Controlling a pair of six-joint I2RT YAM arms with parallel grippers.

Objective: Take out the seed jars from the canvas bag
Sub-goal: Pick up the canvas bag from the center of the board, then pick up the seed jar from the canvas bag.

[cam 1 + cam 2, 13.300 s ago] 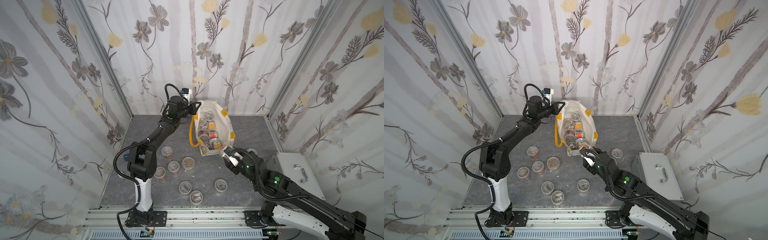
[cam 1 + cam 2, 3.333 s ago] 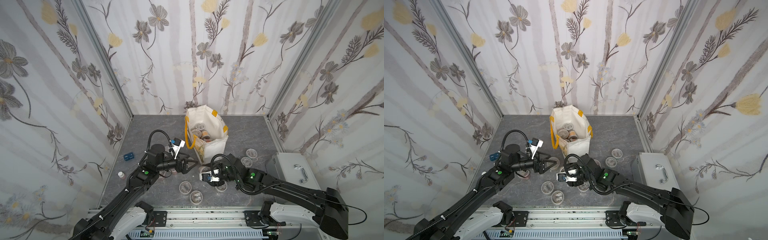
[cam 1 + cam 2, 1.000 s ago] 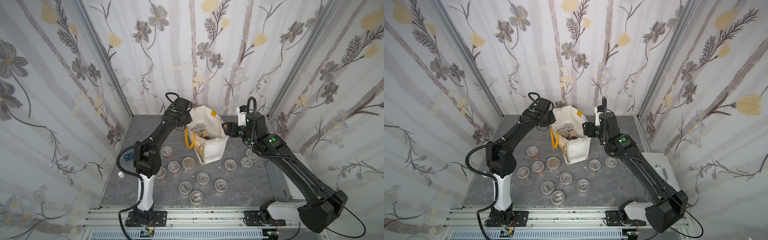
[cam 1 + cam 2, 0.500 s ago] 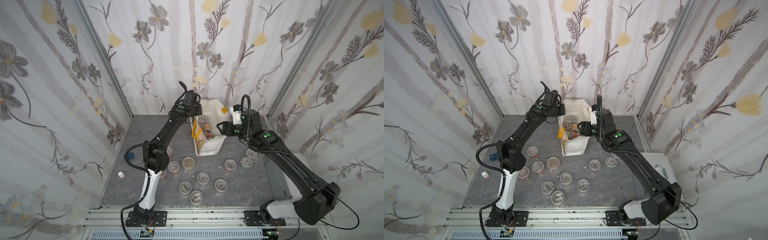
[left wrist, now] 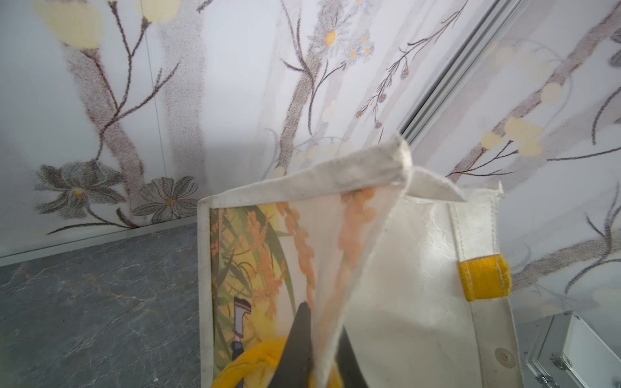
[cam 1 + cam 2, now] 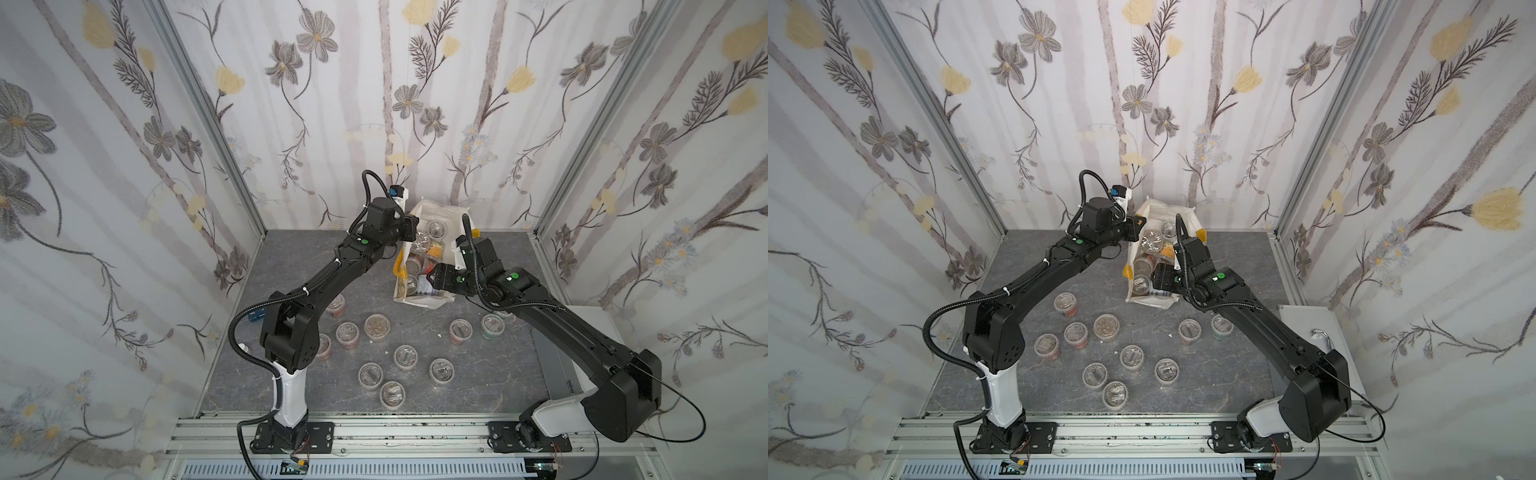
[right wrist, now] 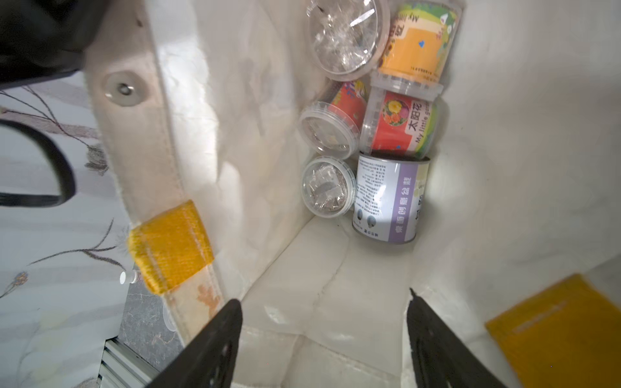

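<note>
LEFT TO RIGHT: The left claw [image 5: 321,356] is clenched on the bag [image 6: 420,297]. Its black fingers [image 5: 297,339] pinch the cream canvas wall just beside a yellow woven handle [image 5: 255,362]. In both top views the claw sits at the bag's rim, on the side toward the back wall. On the grey marbled floor [image 6: 291,257] in front of the bag, about ten short, round jars [image 6: 1106,326] of clear plastic stand upright with their lids on. The bag's mouth gapes open. More jars lie piled at one end against its glossy white lining, red and orange label bands showing, and a purple-and-white tin [image 7: 389,198] touches them. The right claw [image 7: 322,302] hangs released inside the mouth, jaws wide, grasping nothing and clear of the pile. A silver metal case [image 6: 1308,328] lies at far right
</note>
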